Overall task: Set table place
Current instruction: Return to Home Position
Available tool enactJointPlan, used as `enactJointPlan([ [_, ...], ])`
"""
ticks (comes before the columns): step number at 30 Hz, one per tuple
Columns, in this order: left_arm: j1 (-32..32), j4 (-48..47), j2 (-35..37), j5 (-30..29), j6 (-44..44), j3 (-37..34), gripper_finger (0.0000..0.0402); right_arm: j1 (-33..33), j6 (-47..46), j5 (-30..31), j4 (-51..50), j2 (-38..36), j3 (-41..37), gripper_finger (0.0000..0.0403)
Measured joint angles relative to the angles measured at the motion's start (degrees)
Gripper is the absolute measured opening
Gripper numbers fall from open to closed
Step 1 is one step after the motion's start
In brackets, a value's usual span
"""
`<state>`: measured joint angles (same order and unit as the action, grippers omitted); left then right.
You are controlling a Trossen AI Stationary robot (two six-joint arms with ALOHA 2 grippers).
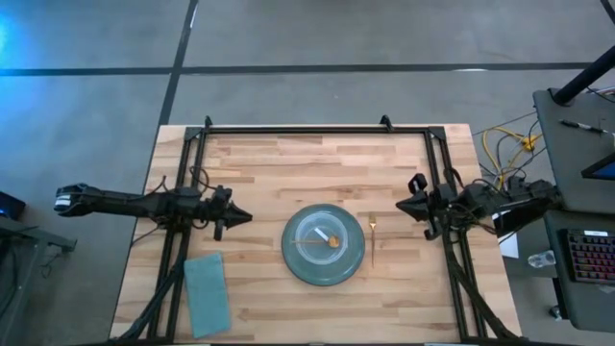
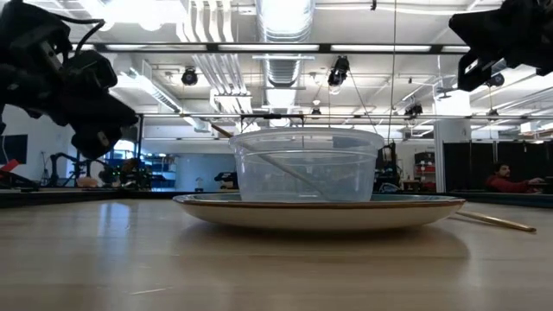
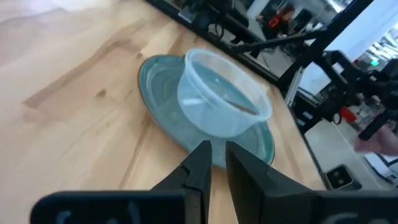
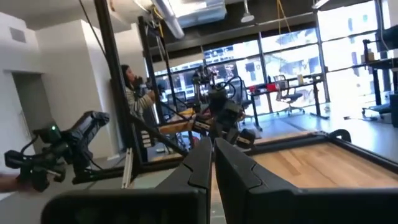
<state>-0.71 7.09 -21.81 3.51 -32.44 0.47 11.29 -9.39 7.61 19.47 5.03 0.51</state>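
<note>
A teal plate lies on the wooden table, and a clear plastic bowl stands on it. A gold spoon lies in the bowl. A gold utensil lies on the table just right of the plate. A teal napkin lies flat near the front left. My left gripper hovers left of the plate, empty, with a narrow gap between its fingers. My right gripper hovers right of the plate, shut and empty; it also shows in the right wrist view.
Black rail frames run along the table's far edge and down both sides under the arms. Bare wood lies between the plate and the far rail. A desk with a keyboard and cables stands beyond the right edge. People show in the room behind.
</note>
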Motion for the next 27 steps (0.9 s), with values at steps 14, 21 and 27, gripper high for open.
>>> enactJointPlan([
  [14, 0.0, -0.1, -4.4, 0.1, 0.1, -0.1, 0.0032, 0.0, 0.0, 0.0, 0.0, 1.1, 0.0, 0.0013],
  [21, 0.0, -0.1, -5.9, 0.1, 0.1, -0.1, 0.0032, 0.0, 0.0, 0.0, 0.0, 1.1, 0.0, 0.0013],
  [27, 0.0, -0.1, -7.1, 0.1, 0.1, -0.1, 0.0032, 0.0, 0.0, -0.1, 0.0, 1.1, 0.0, 0.0013],
])
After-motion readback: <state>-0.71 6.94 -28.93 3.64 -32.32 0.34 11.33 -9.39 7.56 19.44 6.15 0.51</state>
